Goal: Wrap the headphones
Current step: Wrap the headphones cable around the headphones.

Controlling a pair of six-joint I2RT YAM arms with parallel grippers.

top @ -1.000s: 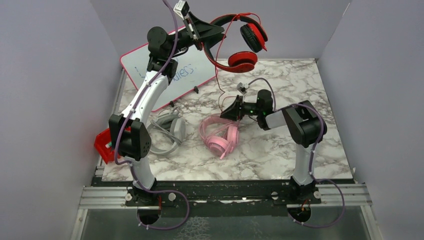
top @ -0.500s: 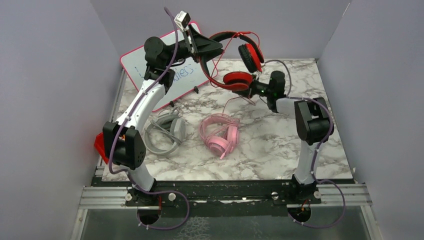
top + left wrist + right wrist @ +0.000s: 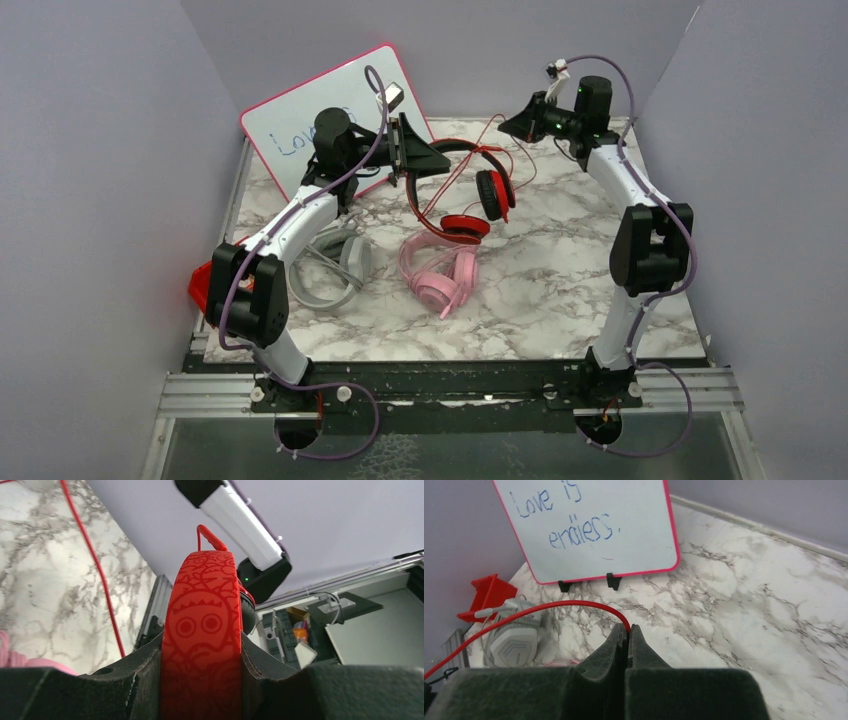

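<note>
Above the counter (image 3: 560,290), the left claw (image 3: 432,160) clamped the band of the red-and-black headphones (image 3: 493,195) while the right claw (image 3: 512,124), shut on their red cable (image 3: 554,601), held it out, apparently for winding.

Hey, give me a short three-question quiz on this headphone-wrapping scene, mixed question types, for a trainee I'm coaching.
1. True or false: the left pincer is clamped on the headband of the red headphones.
2. What does the right pincer pinch? A: whiteboard. B: red cable. C: red bin.
3. Fill in: beside the grey headphones on the table lies the ____ pair.
Key: 1 true; 2 B; 3 pink, meaning the pink headphones.
</note>
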